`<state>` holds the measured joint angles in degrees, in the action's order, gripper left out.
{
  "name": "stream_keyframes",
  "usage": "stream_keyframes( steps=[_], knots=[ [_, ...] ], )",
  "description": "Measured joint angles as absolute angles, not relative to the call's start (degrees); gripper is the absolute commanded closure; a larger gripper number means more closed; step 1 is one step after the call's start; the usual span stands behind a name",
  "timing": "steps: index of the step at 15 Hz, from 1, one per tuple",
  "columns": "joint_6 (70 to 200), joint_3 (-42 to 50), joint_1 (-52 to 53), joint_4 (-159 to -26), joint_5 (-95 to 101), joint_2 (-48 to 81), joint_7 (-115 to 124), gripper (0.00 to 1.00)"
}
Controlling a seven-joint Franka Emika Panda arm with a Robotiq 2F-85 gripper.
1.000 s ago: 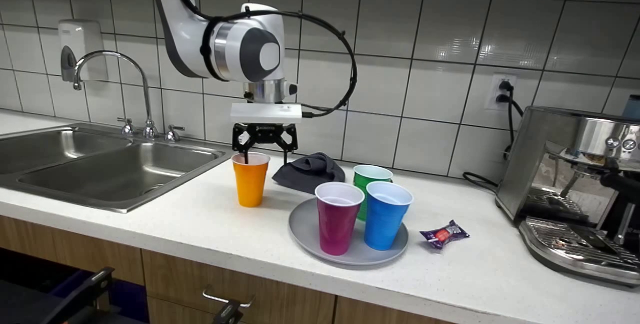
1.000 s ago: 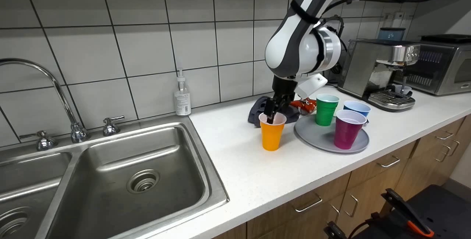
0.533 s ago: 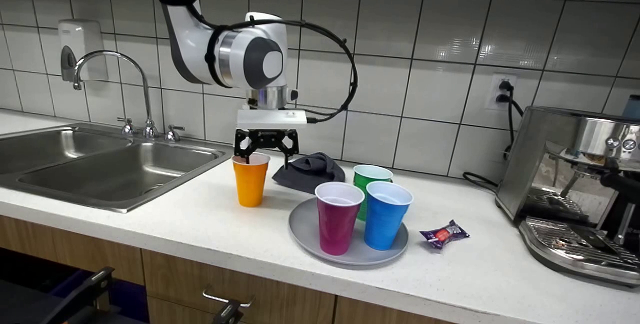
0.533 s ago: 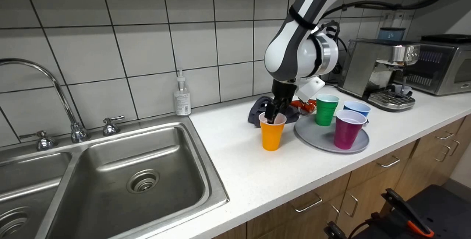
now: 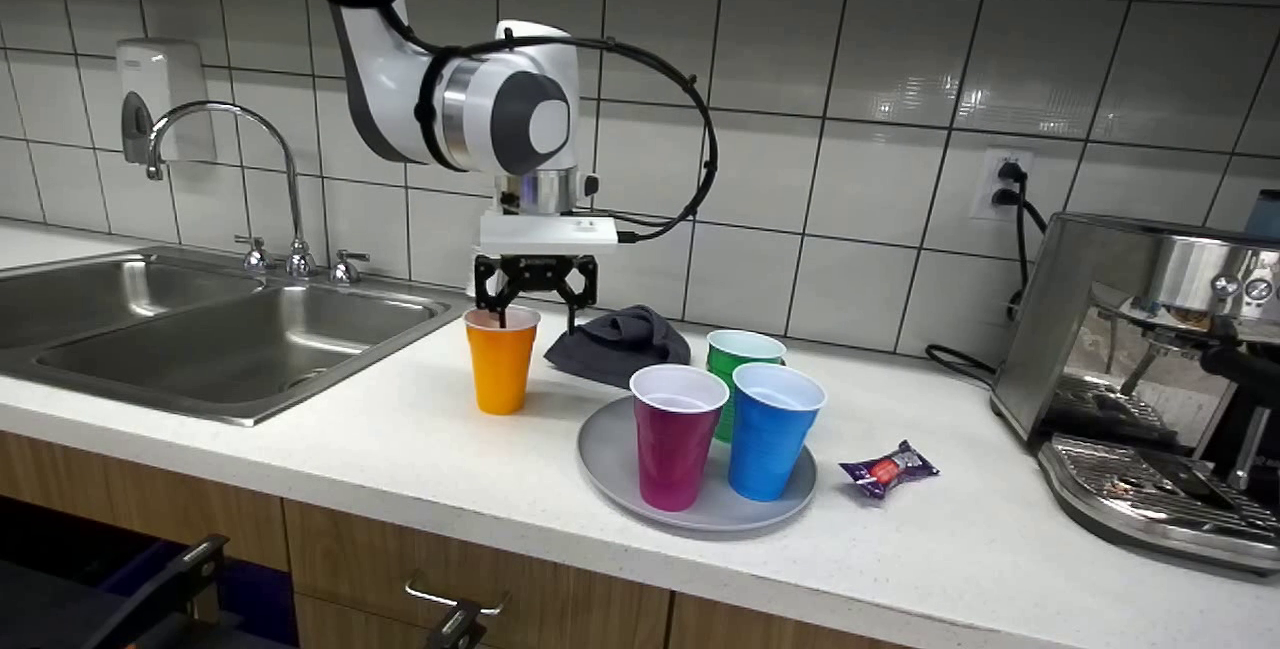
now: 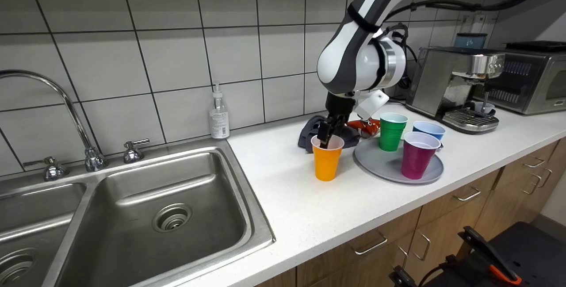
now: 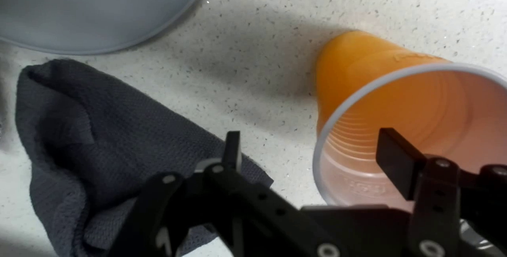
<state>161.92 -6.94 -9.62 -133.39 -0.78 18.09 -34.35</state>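
Claw [image 5: 536, 323], two fingers [image 7: 398, 164] apart, one inside one orange cup [image 5: 500, 366], near three cups [image 5: 675, 454] on one plate [image 5: 610, 451].

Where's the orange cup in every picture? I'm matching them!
In an exterior view, the orange cup is left of centre.
In an exterior view, the orange cup is right of centre.
In the wrist view, the orange cup is at the right edge.
Shared landmark: the dark cloth, near the orange cup in all three.
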Motion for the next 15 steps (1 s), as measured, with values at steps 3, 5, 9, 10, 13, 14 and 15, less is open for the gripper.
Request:
stream_keyframes(
  steps=[3,5,9,10,13,14,15],
  knots=[
    [161.95,-7.27,-10.0,-133.35,-1.11,18.09,-35.15,0.67],
    [161.96,-7.56,-10.32,-133.35,-1.21,18.09,-35.51,0.82],
    [161.96,-8.32,-10.93,-133.35,-2.3,18.09,-36.76,1.0],
    [161.96,-8.47,-10.98,-133.35,-2.64,18.07,-37.06,1.0],
    [161.95,-8.83,-11.03,-133.35,-3.46,17.92,-37.58,0.99],
    [161.93,-8.95,-11.14,-133.35,-3.73,17.91,-37.66,0.99],
    [161.89,-9.01,-11.23,-133.35,-4.06,17.89,-37.72,0.99]
  ],
)
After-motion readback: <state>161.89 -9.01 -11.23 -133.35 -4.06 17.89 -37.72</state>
